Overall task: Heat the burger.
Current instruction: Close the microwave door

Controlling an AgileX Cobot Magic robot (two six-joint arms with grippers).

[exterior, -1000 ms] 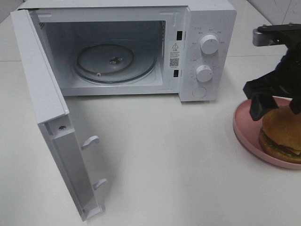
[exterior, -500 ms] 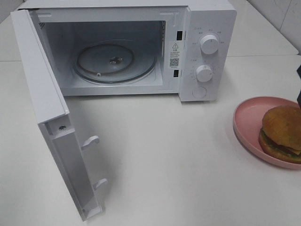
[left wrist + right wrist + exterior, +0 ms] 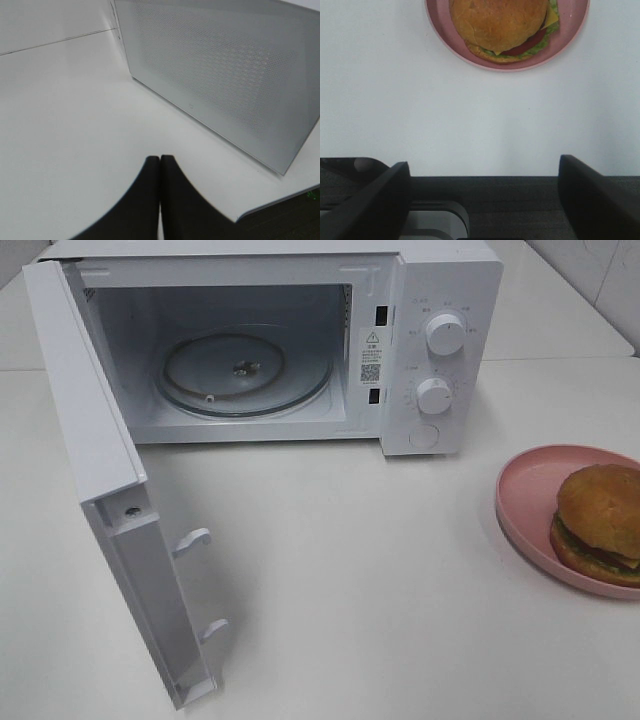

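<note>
Table [image 3: 400, 590] carries the open oven [image 3: 300, 350], door [image 3: 110, 490] swung wide, glass tray [image 3: 245, 373] bare. Burger [image 3: 600, 523] sits on the pink plate [image 3: 525, 505], well apart from the oven, untouched. Right pincer [image 3: 482, 195] is spread wide, empty, drawn back from the plate; left pincer [image 3: 160, 200] is clenched, empty, beside the door. For a clean grasp, I would close low on the bun's sides, gently, and not catch the plate.

High view over microwave [image 3: 270, 340] and plate [image 3: 520, 502] — wrist views raised, well above tabletop.
</note>
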